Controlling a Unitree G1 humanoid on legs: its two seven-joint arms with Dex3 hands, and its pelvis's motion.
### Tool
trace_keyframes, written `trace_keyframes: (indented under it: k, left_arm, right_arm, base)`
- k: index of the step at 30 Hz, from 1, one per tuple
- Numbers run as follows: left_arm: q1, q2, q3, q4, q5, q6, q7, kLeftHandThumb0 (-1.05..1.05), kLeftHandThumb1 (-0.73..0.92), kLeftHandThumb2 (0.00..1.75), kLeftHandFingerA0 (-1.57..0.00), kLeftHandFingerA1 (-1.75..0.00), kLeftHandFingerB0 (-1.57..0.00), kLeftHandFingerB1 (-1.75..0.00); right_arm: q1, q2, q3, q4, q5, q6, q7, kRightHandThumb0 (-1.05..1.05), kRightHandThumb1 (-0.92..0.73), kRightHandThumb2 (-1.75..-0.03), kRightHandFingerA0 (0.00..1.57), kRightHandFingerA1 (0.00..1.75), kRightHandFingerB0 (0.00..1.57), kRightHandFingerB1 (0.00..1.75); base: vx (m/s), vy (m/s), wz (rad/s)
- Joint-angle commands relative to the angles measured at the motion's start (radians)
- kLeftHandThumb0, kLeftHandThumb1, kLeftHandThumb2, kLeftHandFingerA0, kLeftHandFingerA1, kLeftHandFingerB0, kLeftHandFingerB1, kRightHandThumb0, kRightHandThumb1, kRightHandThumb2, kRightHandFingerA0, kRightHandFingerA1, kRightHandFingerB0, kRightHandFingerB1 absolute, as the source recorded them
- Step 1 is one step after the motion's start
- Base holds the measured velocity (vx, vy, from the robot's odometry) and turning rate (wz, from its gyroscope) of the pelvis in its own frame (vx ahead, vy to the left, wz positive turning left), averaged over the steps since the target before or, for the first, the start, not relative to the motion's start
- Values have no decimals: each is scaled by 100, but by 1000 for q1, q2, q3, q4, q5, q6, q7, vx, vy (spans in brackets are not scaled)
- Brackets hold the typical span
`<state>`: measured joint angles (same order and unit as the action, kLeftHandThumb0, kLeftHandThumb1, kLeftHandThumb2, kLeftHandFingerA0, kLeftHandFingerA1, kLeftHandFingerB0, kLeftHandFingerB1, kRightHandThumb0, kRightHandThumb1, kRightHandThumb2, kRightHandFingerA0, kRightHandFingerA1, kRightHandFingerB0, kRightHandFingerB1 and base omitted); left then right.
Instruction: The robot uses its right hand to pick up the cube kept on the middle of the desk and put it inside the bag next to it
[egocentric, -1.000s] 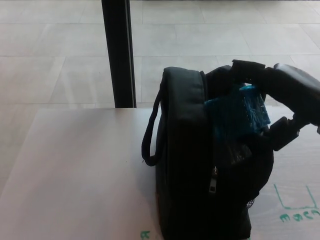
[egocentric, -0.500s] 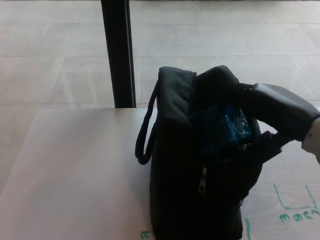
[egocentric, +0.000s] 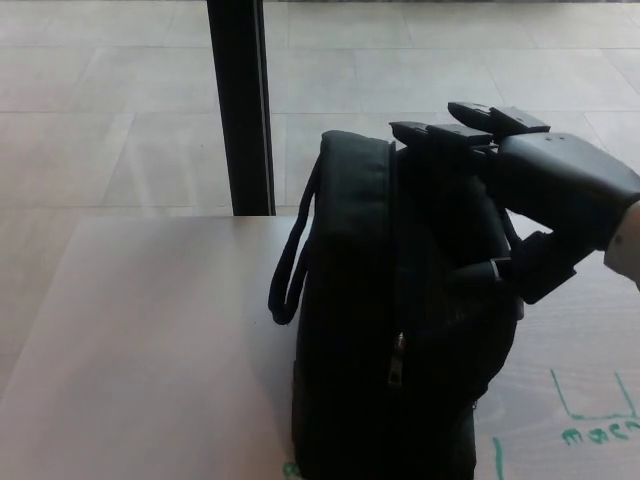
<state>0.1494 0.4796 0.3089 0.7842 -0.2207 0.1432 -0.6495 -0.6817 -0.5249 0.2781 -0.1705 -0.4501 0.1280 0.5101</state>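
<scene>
The right hand (egocentric: 530, 205) hovers at the top of the black bag (egocentric: 400, 330), at its 2 o'clock side, fingers (egocentric: 470, 120) spread and holding nothing. The cube cannot be seen. The bag stands upright on the counter (egocentric: 150, 340), its handle (egocentric: 290, 260) toward 9 o'clock. A dark post (egocentric: 240, 100) rises at 11 o'clock.

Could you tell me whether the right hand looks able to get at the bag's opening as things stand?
Probably yes: the right hand is already at the top of the black bag, fingers spread over its open mouth, with nothing between them. No cube shows.
</scene>
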Motion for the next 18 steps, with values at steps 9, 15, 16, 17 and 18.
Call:
trace_keyframes:
  k: [9,15,16,17,18]
  left_arm:
    - [-2,22,6,-12,-7,20,-2,-69,81,63,-22,-52,-15,-36]
    - [-14,17,16,52,-10,-12,-15,-72,79,63,-22,-54,-13,-37]
    - [-16,17,15,58,-9,-17,-16,-72,79,63,-20,-53,-13,-37]
    - [-17,18,15,62,-8,-19,-17,-72,79,63,-20,-53,-13,-37]
    - [-7,22,1,29,8,0,0,-71,81,64,-23,-53,-14,-37]
  right_arm:
    - [-75,-11,-35,-23,-14,135,89,-91,-54,-71,0,0,0,0]
    - [-143,-96,-209,-93,81,203,163,-96,-58,-93,0,15,0,0]
    - [-142,-111,-244,-83,98,187,153,-98,-59,-94,0,14,0,0]
    - [-141,-111,-243,-84,99,188,155,-98,-59,-94,0,14,0,0]
    - [-121,-145,-324,-93,139,197,159,-99,-62,-96,0,13,0,0]
  base:
    - [0,0,0]
    - [0,0,0]
    - [0,0,0]
    - [0,0,0]
    - [0,0,0]
